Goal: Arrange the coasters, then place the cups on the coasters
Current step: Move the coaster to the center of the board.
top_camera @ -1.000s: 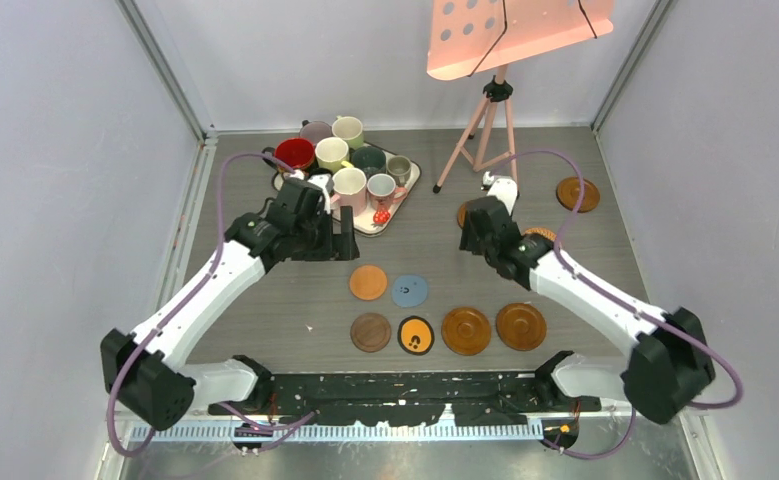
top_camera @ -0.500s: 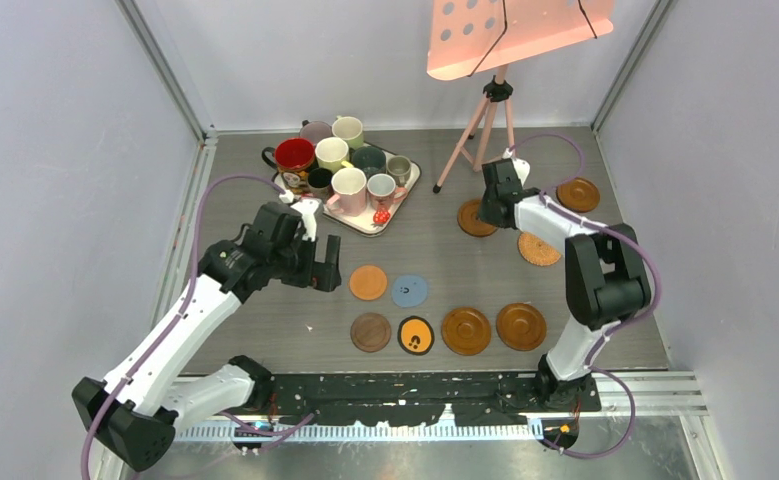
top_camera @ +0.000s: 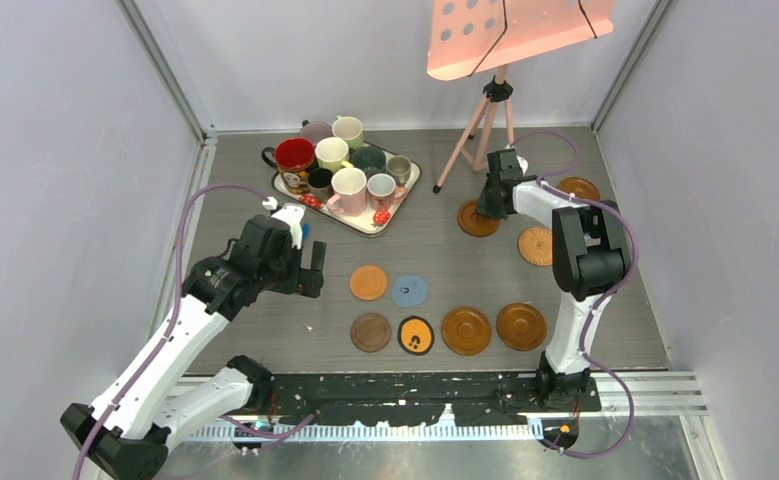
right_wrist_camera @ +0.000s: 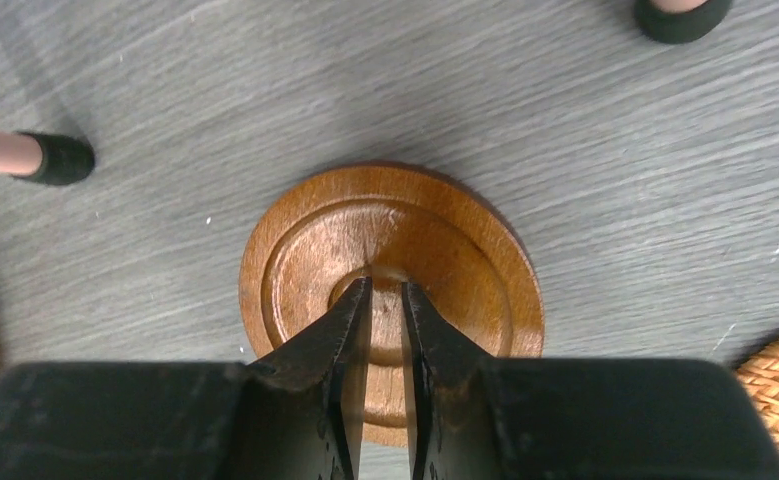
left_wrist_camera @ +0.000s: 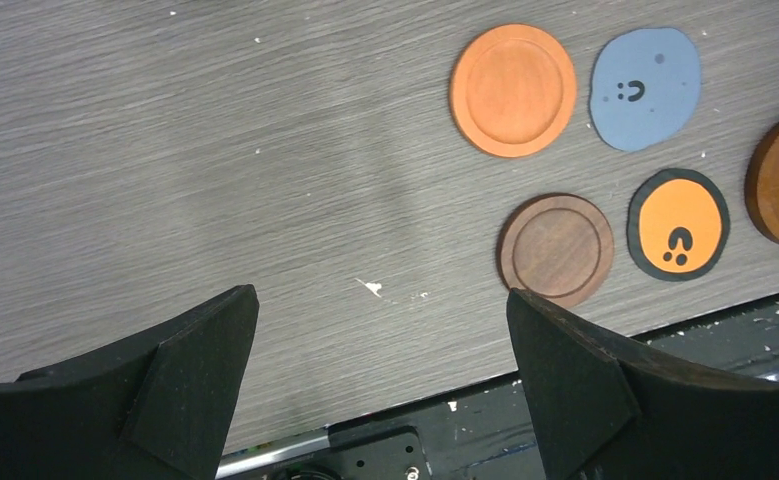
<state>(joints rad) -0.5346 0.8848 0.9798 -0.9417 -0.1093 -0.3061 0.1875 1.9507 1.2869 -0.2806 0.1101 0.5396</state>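
— Black left gripper (left_wrist_camera: pixel 377 297), how is it?
— Released wide, above bare table (left_wrist_camera: pixel 165 150).
— And the cups (top_camera: pixel 349 187)?
— Nine mugs of mixed colours, crowded on the tray (top_camera: pixel 363 226).
— The coasters (top_camera: pixel 368 282)?
— Nine discs: six in two middle rows, three far right. The right gripper (right_wrist_camera: pixel 387 285) is nearly clenched over a glossy brown coaster (right_wrist_camera: pixel 465 270); whether it grasps, I cannot tell.
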